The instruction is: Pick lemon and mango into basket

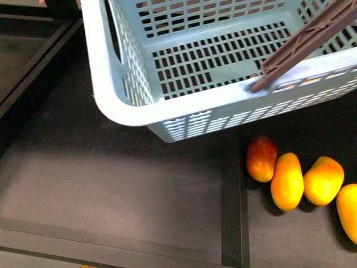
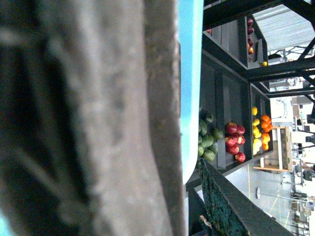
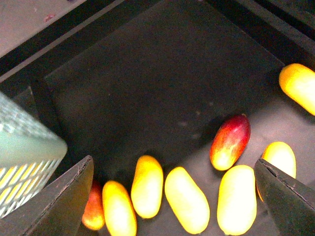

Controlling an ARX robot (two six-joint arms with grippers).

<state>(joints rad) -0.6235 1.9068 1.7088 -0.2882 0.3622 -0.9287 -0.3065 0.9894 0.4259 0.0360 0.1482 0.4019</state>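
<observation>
The basket [image 1: 195,105] had yellow fruit in it, though the part of its slotted floor on show was bare. The mango [image 3: 230,141] lay on the dark shelf [image 1: 111,184] among plain yellow-orange fruits [image 3: 186,199], near the basket's front wall. The right gripper [image 3: 173,164] hovered over that pile, its fingers [image 3: 69,196] spread wide and holding nothing. I couldn't make out the lemon anywhere. The left gripper's state I couldn't tell, as its view was mostly blur. I judged only the mango pick was yet to be done.

The light teal slotted basket [image 1: 167,114], a brown ribbed handle [image 1: 304,42] across its right rim, sat far, and the red-to-orange mango [image 1: 261,158] lay on the dark shelf [image 1: 111,184] just near it, right.
</observation>
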